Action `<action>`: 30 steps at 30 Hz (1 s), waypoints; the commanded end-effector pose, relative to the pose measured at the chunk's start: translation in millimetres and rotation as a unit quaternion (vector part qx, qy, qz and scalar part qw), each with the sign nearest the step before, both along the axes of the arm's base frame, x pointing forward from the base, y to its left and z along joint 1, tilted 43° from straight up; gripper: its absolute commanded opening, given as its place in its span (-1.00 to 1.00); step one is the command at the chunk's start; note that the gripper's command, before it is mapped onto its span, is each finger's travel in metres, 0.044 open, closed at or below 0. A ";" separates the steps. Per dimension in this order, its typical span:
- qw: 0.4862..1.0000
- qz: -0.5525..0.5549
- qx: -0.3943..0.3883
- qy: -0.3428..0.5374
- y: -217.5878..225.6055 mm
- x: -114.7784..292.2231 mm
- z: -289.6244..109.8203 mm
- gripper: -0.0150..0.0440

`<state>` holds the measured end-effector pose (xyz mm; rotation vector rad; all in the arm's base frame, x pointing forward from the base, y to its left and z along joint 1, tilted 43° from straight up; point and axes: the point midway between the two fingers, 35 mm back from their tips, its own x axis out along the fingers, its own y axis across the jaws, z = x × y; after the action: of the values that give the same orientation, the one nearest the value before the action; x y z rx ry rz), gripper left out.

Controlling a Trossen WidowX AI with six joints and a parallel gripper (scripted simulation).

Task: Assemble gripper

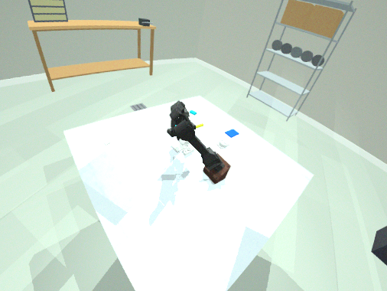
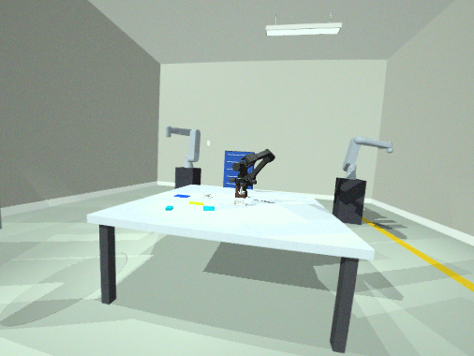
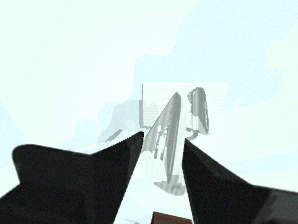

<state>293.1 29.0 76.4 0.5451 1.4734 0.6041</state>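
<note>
Gray shelf rack [image 1: 267,51] and wooden bench [image 1: 92,25] beside pale walls.

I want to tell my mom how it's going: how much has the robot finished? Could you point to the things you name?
I can't see any step surely finished. The hand [image 3: 161,139] is shut on a pale grey, pointed piece [image 3: 167,145], perhaps a jaw. Another grey piece [image 3: 200,107] is beyond it; I can't tell if it's on its pin. Left: probably placing this one, then the cover, then letting go.

Arm base [image 1: 226,173] on table [image 1: 153,245] [image 2: 225,234], workbench [image 1: 92,25] and shelf rack [image 1: 264,57] beyond the table
</note>
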 end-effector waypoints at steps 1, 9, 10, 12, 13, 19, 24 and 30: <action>1.000 -0.003 0.002 0.002 0.4 -0.2 0.6 -0.04; 1.000 -0.003 0.002 0.002 1.5 -0.8 1.6 -0.04; 1.000 -0.003 0.002 0.002 1.5 -0.8 1.6 -0.04; 1.000 -0.003 0.002 0.002 1.5 -0.8 1.6 -0.04; 1.000 -0.003 0.002 0.002 1.5 -0.8 1.6 -0.04; 1.000 -0.003 0.002 0.002 1.7 -0.7 1.4 -0.04; 1.000 -0.003 0.002 0.002 6.2 -0.2 -3.9 -0.04; 1.000 -0.003 0.001 0.002 12.7 0.4 -11.1 -0.04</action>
<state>293.9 38.4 69.2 0.5448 1.4726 0.6018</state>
